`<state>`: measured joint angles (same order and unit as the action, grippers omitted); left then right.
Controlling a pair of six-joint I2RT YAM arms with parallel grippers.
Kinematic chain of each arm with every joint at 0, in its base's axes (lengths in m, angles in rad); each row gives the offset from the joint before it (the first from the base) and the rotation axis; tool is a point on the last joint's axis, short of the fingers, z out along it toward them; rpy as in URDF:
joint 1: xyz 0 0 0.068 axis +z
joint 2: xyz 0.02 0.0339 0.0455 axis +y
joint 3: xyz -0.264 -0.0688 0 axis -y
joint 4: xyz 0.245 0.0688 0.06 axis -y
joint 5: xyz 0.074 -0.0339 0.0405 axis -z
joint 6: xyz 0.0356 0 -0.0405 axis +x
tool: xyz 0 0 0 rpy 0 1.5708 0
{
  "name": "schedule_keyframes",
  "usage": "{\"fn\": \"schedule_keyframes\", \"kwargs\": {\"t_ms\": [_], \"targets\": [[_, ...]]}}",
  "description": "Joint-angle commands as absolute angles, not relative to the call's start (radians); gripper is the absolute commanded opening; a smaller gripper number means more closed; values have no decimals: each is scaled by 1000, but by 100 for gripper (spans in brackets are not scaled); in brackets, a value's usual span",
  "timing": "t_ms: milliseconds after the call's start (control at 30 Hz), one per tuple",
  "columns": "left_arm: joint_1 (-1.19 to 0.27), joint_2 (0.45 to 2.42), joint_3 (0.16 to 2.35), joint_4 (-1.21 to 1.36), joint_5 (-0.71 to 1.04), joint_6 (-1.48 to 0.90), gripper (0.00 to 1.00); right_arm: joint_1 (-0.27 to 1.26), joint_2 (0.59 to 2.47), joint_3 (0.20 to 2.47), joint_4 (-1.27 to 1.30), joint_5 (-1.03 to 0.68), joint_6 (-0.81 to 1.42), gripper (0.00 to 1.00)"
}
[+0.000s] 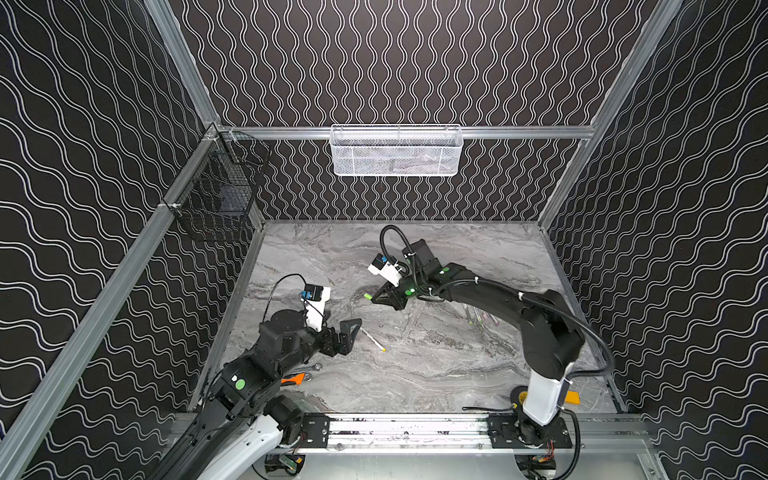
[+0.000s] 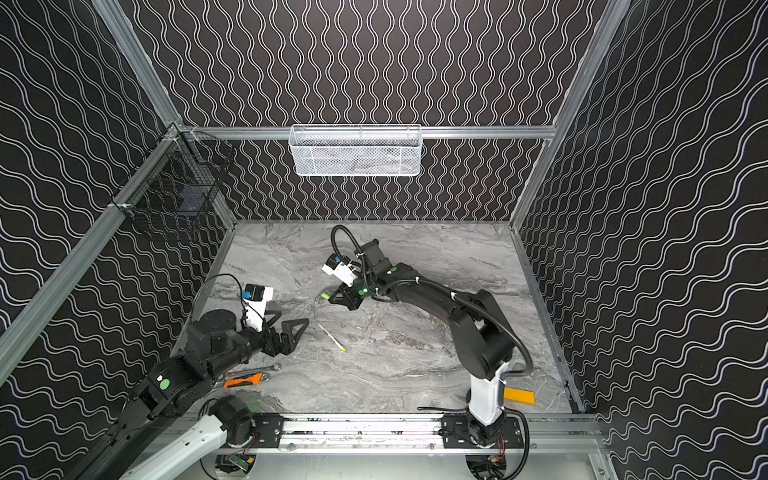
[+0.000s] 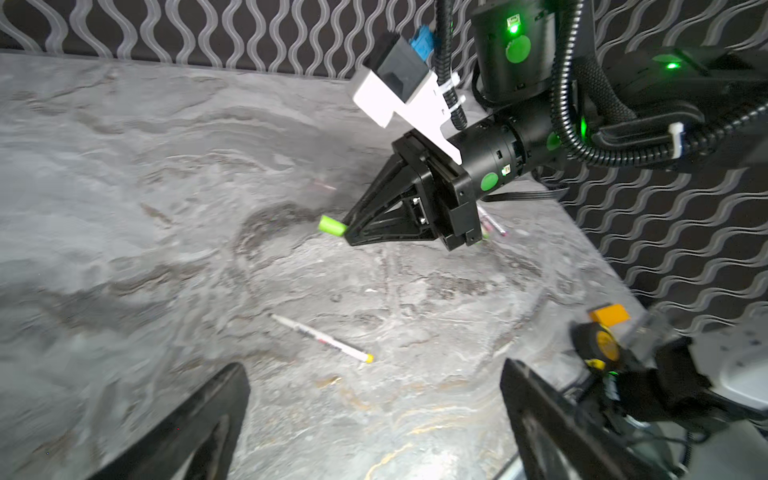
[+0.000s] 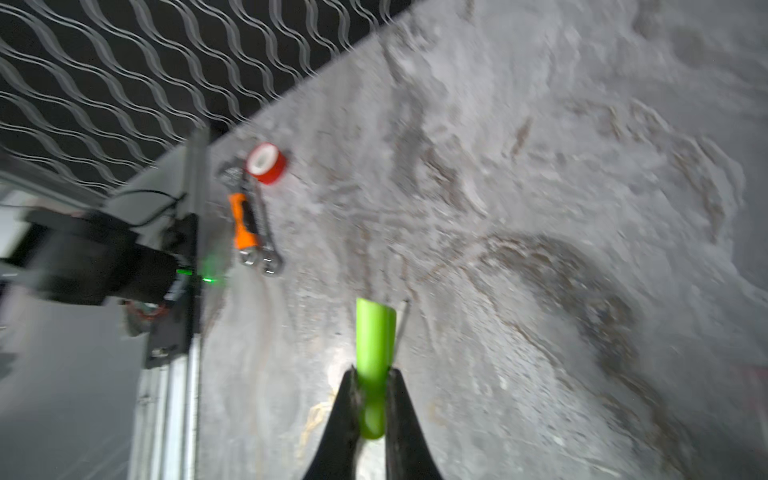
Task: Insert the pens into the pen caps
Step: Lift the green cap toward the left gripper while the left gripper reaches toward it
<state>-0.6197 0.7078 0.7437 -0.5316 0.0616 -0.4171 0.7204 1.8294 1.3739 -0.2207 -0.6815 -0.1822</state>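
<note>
Both top views show nothing capped yet, I judge. On the table [image 1: 436, 374], spare pens [image 1: 468, 313] bunch under my right arm and one pen [image 1: 372, 339] lies loose beside my left gripper [image 1: 347, 324], spread wide and empty. My right gripper [image 4: 372, 399] pinches a green cap [image 4: 374, 345] mid-table.

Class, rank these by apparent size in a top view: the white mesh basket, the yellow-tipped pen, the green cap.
1. white mesh basket
2. yellow-tipped pen
3. green cap, partly hidden in the right gripper
</note>
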Motion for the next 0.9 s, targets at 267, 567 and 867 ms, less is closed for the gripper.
{"fn": "schedule_keyframes", "kwargs": {"t_ms": [267, 567, 867], "targets": [[-393, 767, 690, -243, 517, -609, 92, 725, 1589, 1180, 25, -910, -68, 4], [-293, 795, 670, -115, 753, -632, 86, 732, 1527, 1132, 89, -966, -41, 4], [-242, 763, 704, -229, 683, -570, 94, 731, 1596, 1197, -111, -681, -4, 4]]}}
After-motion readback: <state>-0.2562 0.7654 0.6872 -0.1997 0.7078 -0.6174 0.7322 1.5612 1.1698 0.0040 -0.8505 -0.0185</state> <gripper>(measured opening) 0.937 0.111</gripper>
